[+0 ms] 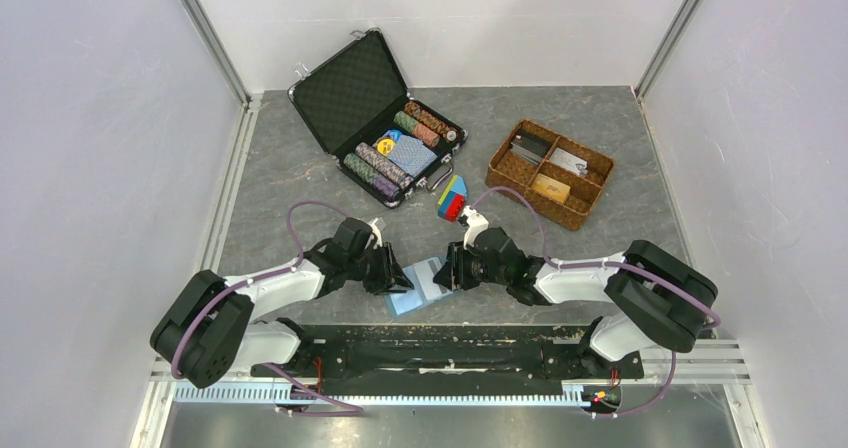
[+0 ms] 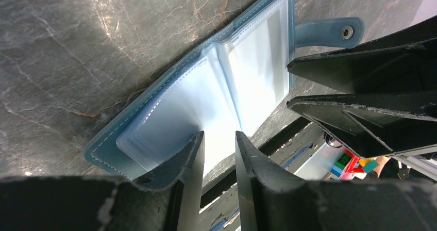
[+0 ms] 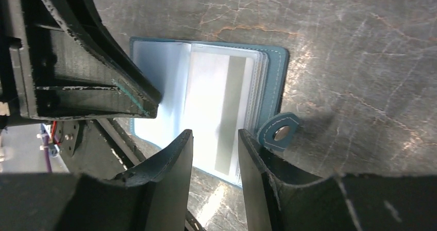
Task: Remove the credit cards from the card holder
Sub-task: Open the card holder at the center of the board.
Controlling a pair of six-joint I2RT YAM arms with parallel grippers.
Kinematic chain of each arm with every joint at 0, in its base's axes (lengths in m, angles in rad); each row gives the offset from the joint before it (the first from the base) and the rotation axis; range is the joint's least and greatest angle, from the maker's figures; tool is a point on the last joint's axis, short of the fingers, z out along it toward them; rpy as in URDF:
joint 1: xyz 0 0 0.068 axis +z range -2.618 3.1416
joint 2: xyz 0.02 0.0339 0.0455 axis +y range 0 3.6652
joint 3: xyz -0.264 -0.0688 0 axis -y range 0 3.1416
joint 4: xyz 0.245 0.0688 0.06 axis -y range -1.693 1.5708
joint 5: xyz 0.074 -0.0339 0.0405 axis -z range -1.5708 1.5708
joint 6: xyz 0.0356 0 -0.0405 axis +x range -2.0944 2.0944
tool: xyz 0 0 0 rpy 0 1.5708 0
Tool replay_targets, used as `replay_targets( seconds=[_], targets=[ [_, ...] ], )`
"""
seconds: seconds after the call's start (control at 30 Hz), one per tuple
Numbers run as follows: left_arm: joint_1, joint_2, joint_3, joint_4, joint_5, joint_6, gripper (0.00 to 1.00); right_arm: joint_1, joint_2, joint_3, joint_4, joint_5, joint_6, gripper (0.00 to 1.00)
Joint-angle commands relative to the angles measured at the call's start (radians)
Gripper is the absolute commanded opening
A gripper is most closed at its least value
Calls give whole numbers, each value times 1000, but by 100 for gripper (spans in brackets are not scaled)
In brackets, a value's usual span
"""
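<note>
Card holder (image 1: pixel 420 285) lies open, clear sleeves up, on the grey surface (image 1: pixel 290 178) near its near edge, between the two arms. We note the left pincer (image 2: pixel 219 138) with fingers apart, tips over the left page. The right pincer (image 3: pixel 215 135) is likewise apart, over the right page. A card (image 3: pixel 229 107) with a grey stripe sits in the right-hand sleeve.
</note>
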Motion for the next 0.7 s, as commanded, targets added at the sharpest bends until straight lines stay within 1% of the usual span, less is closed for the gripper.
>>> replay_targets(
  seconds=[0.0,0.3,0.67],
  targets=[
    [-3,-8,-7,-20,-24,7,36,-4,-15,49,-68,80,-58,40],
    [-3,-15,-17,-16,-27,7,36,-5,35,49,-18,0,-30,40],
    [-3,-19,-22,-13,-28,3,36,-20,60,-4,185,-140,54,40]
  ],
)
